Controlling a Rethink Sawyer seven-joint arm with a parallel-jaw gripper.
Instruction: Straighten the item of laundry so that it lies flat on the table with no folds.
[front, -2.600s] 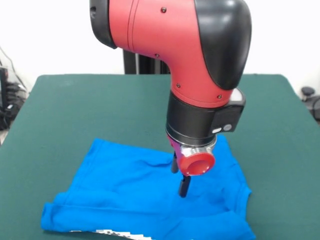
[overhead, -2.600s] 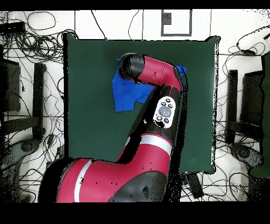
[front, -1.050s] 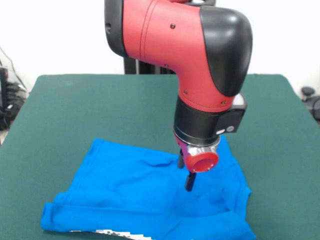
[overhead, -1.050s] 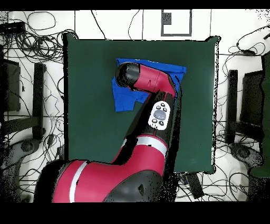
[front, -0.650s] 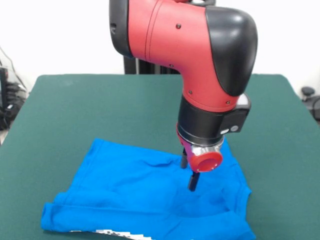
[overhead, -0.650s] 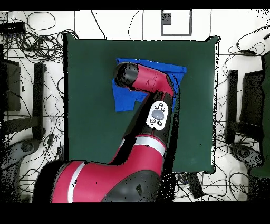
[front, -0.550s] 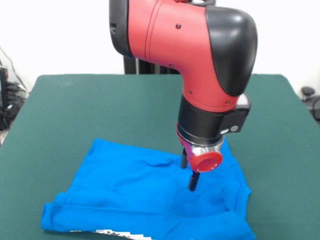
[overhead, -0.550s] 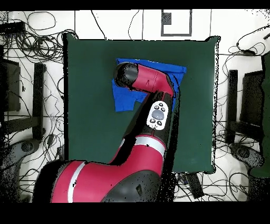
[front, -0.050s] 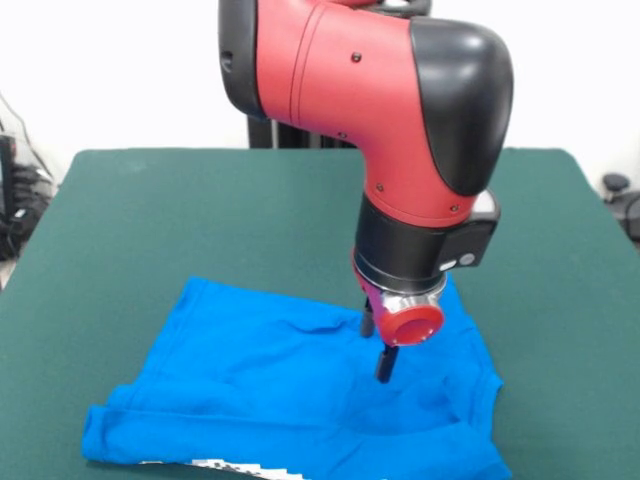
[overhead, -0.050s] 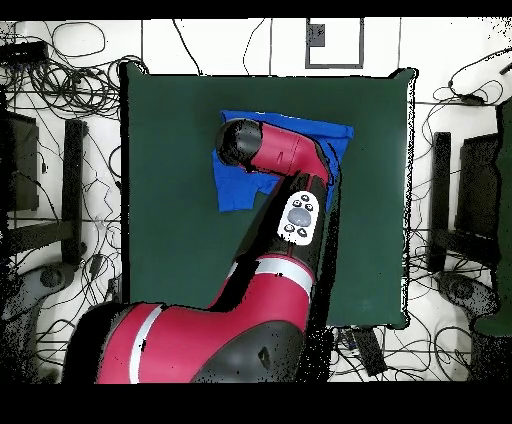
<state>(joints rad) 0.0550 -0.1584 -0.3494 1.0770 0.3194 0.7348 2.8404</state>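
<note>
From the front, your red and black arm's gripper (front, -0.050s: 377, 348) hangs over the bright blue cotton T-shirt (front, -0.050s: 270, 390), its dark fingers (front, -0.050s: 384, 364) set slightly apart, holding no cloth. The shirt lies rumpled on the dark green felt table (front, -0.050s: 150, 220). From overhead, the arm covers most of the shirt (overhead, -0.050s: 235, 185), which sits near the table's (overhead, -0.050s: 170, 150) edge farthest from your base.
</note>
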